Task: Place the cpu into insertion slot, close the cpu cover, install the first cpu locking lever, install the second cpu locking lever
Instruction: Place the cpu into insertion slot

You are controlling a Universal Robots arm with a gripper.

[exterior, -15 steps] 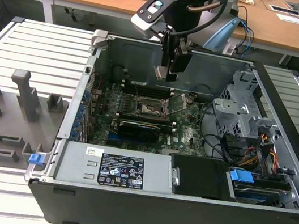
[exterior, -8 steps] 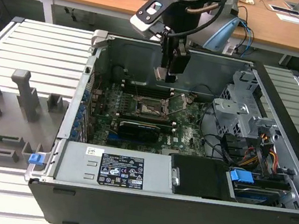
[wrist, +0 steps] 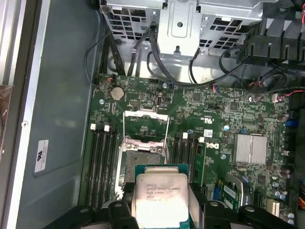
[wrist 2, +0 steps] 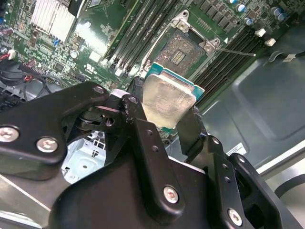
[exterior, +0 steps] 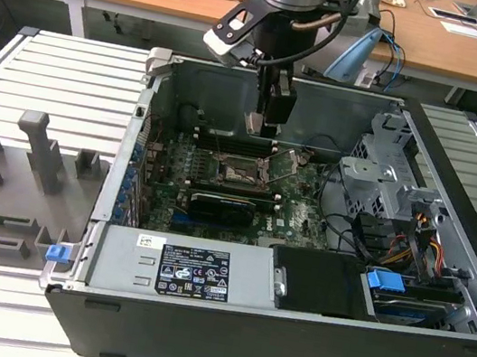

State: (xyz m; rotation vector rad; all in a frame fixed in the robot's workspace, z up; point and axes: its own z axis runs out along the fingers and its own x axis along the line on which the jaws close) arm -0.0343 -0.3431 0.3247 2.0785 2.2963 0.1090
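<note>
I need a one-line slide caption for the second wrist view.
The hand grips the cpu over the motherboard, not yet in the open insertion slot.

The silver-topped cpu [wrist: 159, 195] hangs above the uncovered insertion slot [wrist: 143, 160], whose cpu cover [wrist: 145, 114] seems swung open.

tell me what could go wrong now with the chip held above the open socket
The end effector pinches the chip by two edges only, so it might twist or slip and drop onto the board. Lowered off-square, it could bend contacts in the socket. The fingers might clip the open cover or the thin lever beside it.
</note>
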